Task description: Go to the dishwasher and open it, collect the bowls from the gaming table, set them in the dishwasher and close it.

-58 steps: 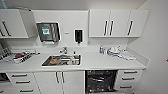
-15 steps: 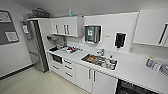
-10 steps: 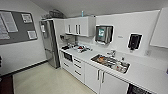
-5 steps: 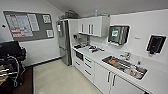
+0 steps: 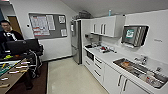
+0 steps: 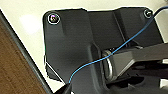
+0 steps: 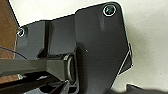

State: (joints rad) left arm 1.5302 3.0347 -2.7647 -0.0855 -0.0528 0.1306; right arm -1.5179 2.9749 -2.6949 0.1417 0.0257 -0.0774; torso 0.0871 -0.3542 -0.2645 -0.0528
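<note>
The dishwasher is out of view, but the gaming table is in view; I see no bowls. The head view looks along a white kitchen counter [image 5: 110,58] on the right, with a steel sink [image 5: 136,68] set into it. Both wrist views look down past my own dark plate at pale floor [image 6: 30,22] that meets brown carpet [image 6: 15,72]. Neither shows fingers plainly.
A steel fridge [image 5: 75,41] stands at the counter's far end beside a notice board [image 5: 47,25]. A person [image 5: 7,33] stands at the left behind a dark chair. A wooden-sided table [image 5: 12,76] with a green field and rods fills the lower left. Pale floor [image 5: 67,77] runs between.
The camera has swung left along the kitchen. The open dishwasher has left the picture, while the fridge, notice board, person and wooden-sided table have come in.
</note>
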